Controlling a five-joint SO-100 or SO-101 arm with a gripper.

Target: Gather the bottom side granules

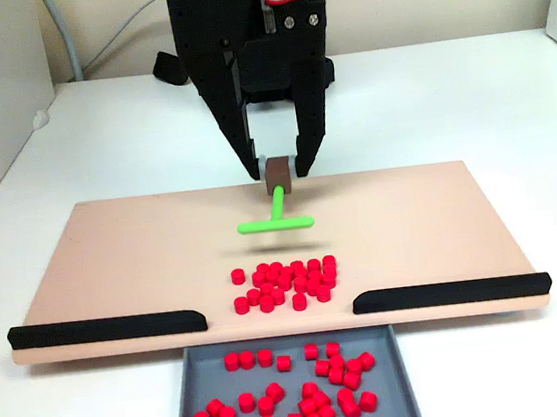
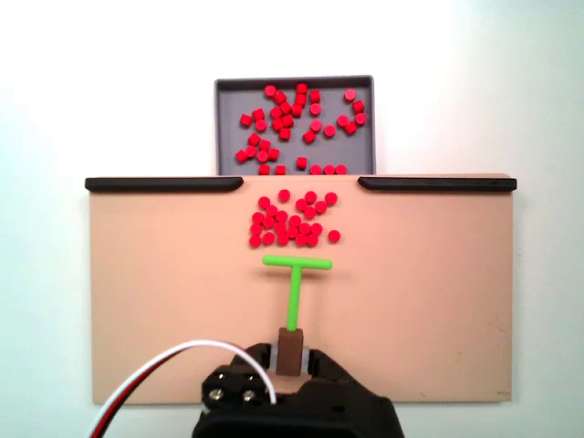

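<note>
A loose cluster of tiny red granules (image 1: 285,283) (image 2: 290,222) lies mid-board on the peach board (image 1: 113,257) (image 2: 146,274), just short of the gap between two black rails. Behind the cluster hovers the green T-shaped pusher (image 1: 276,223) (image 2: 297,265), its bar facing the granules and a small gap apart from them. The stem ends in a brown block (image 1: 277,175) (image 2: 289,351). My black gripper (image 1: 277,173) (image 2: 289,358) is shut on that block, one finger on each side.
A grey tray (image 1: 207,378) (image 2: 233,100) sits below the gap at the board's edge and holds many more red granules (image 1: 290,393) (image 2: 297,123). Black rails (image 1: 106,329) (image 1: 449,293) line that edge on both sides. White table surrounds the board.
</note>
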